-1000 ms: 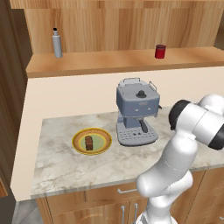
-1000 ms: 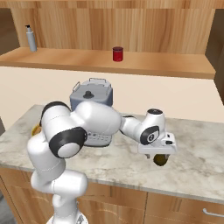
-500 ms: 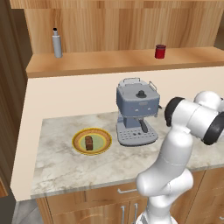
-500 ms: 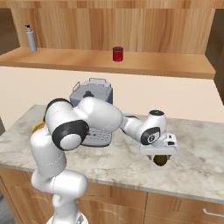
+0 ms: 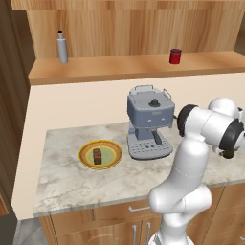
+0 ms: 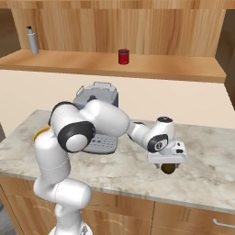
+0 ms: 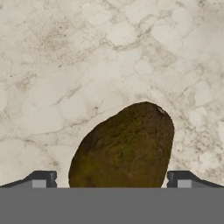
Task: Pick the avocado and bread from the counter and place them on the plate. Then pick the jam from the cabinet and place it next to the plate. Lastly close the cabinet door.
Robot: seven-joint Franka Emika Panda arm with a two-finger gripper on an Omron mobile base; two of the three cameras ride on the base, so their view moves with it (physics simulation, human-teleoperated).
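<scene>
marble: beige-grey counter (image 6: 137, 170) under the arm, wooden drawers below
avocado: dark green-brown lump (image 7: 124, 148) set between the 2 finger tips in the hand view; in the right base view it rests (image 6: 168, 168) under the hand, on the stone
gripper: (image 6: 168, 165) open around the avocado, right of the coffee machine (image 5: 149, 122)
bread: brown block (image 5: 97, 156) lying on the plate
plate: yellow-rimmed dish (image 5: 86, 158) left of the coffee machine
shelf: red jar (image 5: 175, 56) and grey bottle (image 5: 62, 47) standing well apart
</scene>
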